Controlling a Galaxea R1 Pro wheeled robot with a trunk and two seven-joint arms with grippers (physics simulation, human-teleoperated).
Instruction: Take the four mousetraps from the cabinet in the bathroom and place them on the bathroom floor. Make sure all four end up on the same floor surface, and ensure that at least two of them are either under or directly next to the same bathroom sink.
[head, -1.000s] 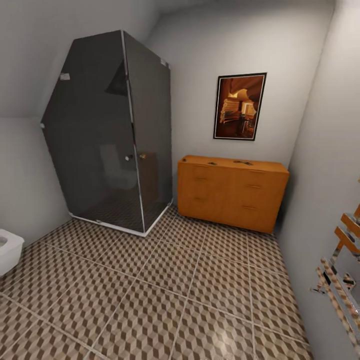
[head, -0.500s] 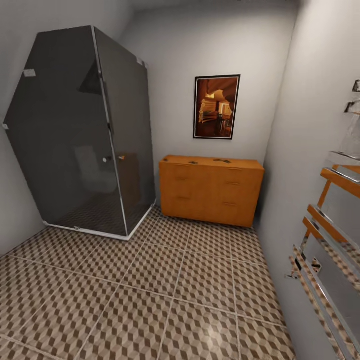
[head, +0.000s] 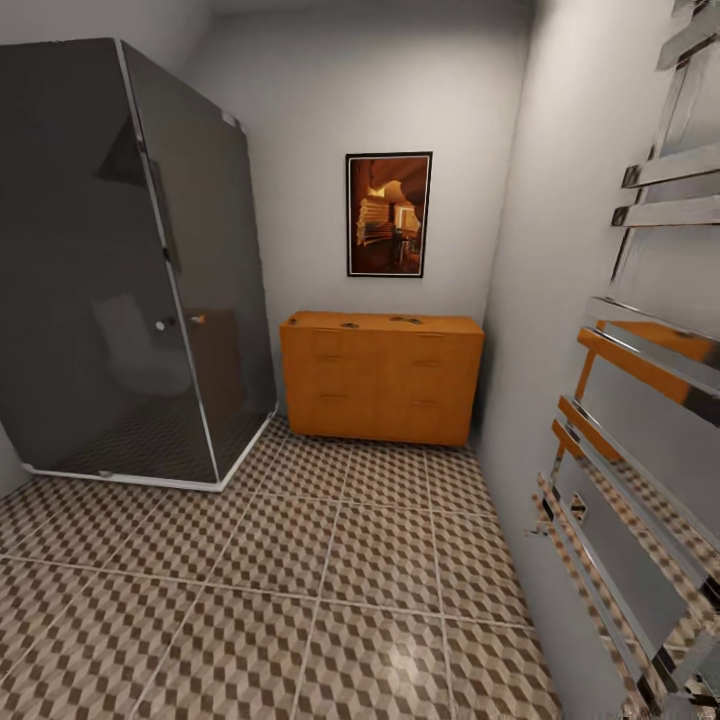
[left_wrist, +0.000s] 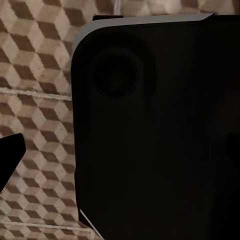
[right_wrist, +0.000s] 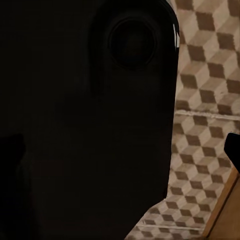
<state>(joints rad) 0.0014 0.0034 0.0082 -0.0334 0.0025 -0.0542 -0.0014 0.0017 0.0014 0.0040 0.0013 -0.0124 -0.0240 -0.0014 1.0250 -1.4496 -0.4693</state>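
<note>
The orange-brown cabinet (head: 380, 385) stands against the far wall under a picture. A few small dark flat things (head: 405, 320) lie on its top, too small to make out as mousetraps. The cube-patterned bathroom floor (head: 330, 560) stretches from me to the cabinet. The sink is out of view. In the left wrist view my left gripper (left_wrist: 120, 160) hangs over the floor tiles (left_wrist: 35, 75) beside my dark body, fingers wide apart at the picture's edges. My right gripper (right_wrist: 120, 155) is the same, with one fingertip (right_wrist: 233, 145) over the tiles, holding nothing.
A dark grey glass shower enclosure (head: 120, 280) fills the left corner. A chrome towel rail (head: 640, 420) juts from the right wall close to me. A framed log-cabin picture (head: 388, 214) hangs above the cabinet.
The whole view has swung to the right: the white toilet at the left edge has left the picture and the towel rail now looms larger. Nothing in the room has moved.
</note>
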